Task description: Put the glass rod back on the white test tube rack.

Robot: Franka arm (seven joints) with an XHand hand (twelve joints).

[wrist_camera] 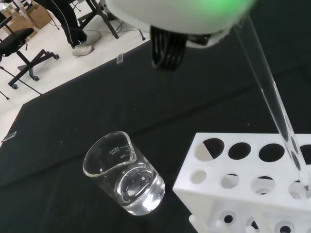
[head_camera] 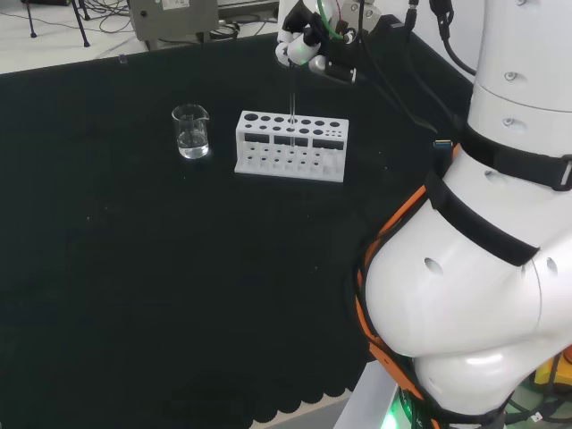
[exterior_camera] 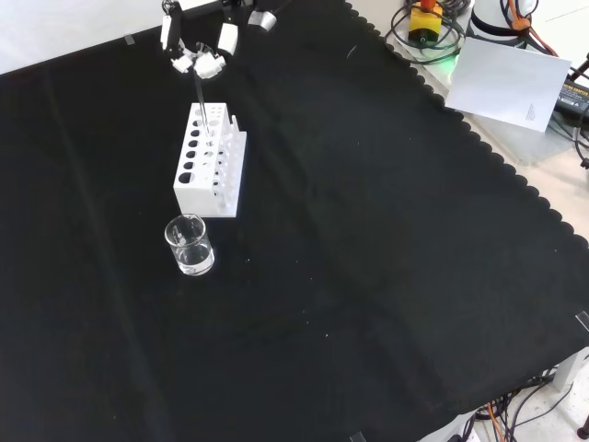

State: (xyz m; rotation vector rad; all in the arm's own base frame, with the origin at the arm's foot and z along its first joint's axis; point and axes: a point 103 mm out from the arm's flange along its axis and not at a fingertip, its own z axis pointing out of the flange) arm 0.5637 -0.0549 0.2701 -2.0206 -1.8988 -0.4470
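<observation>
The white test tube rack (head_camera: 291,148) (exterior_camera: 210,164) (wrist_camera: 243,187) stands on the black cloth, with rows of round holes in its top. The clear glass rod (head_camera: 292,89) (exterior_camera: 202,106) (wrist_camera: 269,92) stands nearly upright over it. Its lower end sits at one of the rack's top holes. The hand (head_camera: 305,45) (exterior_camera: 197,57) (wrist_camera: 180,14) is above the rack, its fingers curled round the rod's upper end. How deep the rod's tip sits in the hole is hidden.
A small glass beaker (head_camera: 191,132) (exterior_camera: 190,246) (wrist_camera: 124,174) with some clear liquid stands beside the rack, left of it in the head view. The arm's white links (head_camera: 483,223) rise at the head view's right. A white sheet (exterior_camera: 511,83) lies beyond the cloth's scalloped edge.
</observation>
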